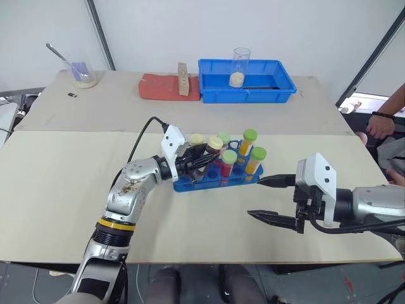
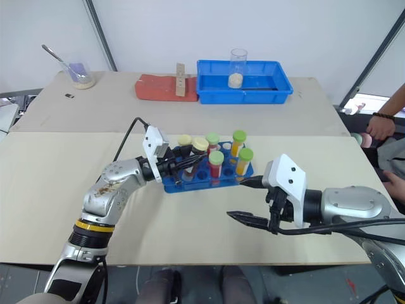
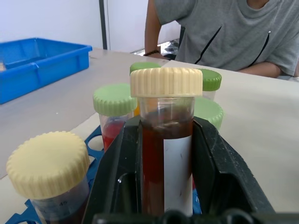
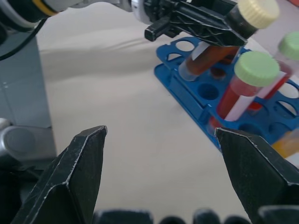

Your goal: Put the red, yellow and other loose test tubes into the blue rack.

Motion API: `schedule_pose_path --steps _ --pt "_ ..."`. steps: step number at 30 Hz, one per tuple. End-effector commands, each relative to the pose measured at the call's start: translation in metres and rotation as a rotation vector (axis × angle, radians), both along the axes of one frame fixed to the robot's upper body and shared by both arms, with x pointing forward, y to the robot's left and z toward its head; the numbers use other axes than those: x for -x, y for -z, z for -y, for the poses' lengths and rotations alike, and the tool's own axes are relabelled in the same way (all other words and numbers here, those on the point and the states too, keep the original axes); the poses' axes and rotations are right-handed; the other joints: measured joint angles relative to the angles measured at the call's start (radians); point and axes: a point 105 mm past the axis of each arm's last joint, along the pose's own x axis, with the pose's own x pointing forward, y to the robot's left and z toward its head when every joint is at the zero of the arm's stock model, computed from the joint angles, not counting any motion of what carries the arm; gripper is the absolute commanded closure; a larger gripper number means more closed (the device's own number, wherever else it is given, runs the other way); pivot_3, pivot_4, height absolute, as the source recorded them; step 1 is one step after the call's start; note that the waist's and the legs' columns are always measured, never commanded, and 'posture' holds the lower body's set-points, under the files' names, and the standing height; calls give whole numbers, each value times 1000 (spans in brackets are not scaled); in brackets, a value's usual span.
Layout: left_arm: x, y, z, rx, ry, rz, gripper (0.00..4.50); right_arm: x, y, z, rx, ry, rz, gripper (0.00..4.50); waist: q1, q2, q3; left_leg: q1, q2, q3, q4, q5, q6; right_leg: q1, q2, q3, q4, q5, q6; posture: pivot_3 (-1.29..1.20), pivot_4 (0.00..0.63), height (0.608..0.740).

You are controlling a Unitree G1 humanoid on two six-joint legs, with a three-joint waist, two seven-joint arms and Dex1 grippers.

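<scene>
Left wrist view has the clearest look: the left gripper (image 3: pixel 166 177) is clamped on the brown-red tube with the cream cap (image 3: pixel 166 154), ribbed screw cap up top, white label strip down the front, dark liquid inside clear plastic. In the head views that tube sits right over the blue rack (image 1: pixel 215 179), near its left end, leaning a bit rather than plumb, bottom end just above the holes.

The right gripper (image 1: pixel 272 199) hangs off to the rack's right with its pointed black fingers spread wide, holding nothing.

What could go sideways: since the tube looks tilted, its rounded bottom might catch on a hole's rim instead of dropping in, and pushing down then could skid the light plastic rack across the smooth beige table (image 1: pixel 57 190). It's also crowded, with another cream-capped tube (image 3: pixel 49 163) and a green-capped red tube (image 3: pixel 113 112) standing close by, so the chunky fingers could knock a neighbor while letting go.

Rack is glossy moulded plastic with round holes.
</scene>
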Motion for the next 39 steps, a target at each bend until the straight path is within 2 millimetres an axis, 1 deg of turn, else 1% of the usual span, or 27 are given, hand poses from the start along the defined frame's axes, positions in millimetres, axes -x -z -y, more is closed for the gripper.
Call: schedule_pose_path --steps 1,8,17,19,20,23,24,25,29,33,39 --pt "-1 2 0 9 -20 27 3566 1 -8 0 5 4 56 369 -1 0 0 0 0 0 0 0 0 0 0 0 0 0 0 0 150 740" --pt "-1 6 2 29 -42 35 3566 1 -8 -2 -3 6 57 369 0 0 0 1 0 0 0 0 0 1 0 0 0 0 0 0 150 740" --pt "5 19 -11 30 -88 46 3566 -3 -7 0 -11 34 65 369 -3 0 0 4 0 0 0 0 0 6 0 0 -1 0 0 0 150 740" --pt "4 21 -13 25 -102 45 2520 -4 -8 0 -11 39 68 369 -4 0 0 5 0 0 -1 0 0 7 0 0 -2 -1 -2 0 150 740" --pt "4 21 -14 26 -106 43 2197 -4 -8 1 -11 41 69 369 -4 0 0 6 1 0 -1 0 0 7 0 0 -2 -1 -2 0 150 740" --pt "5 22 -15 27 -110 36 639 -5 -8 1 -13 44 69 369 -2 0 0 6 1 0 -1 0 0 8 0 -1 -2 -2 -2 0 150 740" --pt "5 23 -16 24 -111 36 202 -6 -8 2 -14 46 69 369 -1 0 0 6 1 0 -1 0 0 8 0 -1 -2 -2 -2 0 150 740" --pt "6 24 -17 21 -112 36 45 -6 -8 2 -14 47 69 369 1 0 0 5 0 0 -1 0 0 8 0 -1 -3 -2 -2 0 150 740" --pt "8 25 -18 14 -114 34 45 -7 -8 2 -16 50 70 369 0 0 0 5 0 0 -1 0 0 8 -1 -1 -4 -3 -4 0 150 740" --pt "12 25 -13 -15 -82 24 45 -7 -6 2 -16 50 67 369 0 0 0 5 0 0 -1 0 0 8 -1 -1 -4 -2 -3 0 150 740" --pt "7 16 -13 -93 -82 21 45 -6 -5 3 -16 51 61 369 0 0 0 5 0 0 -1 0 0 8 -1 -1 -4 -3 -4 0 150 740"
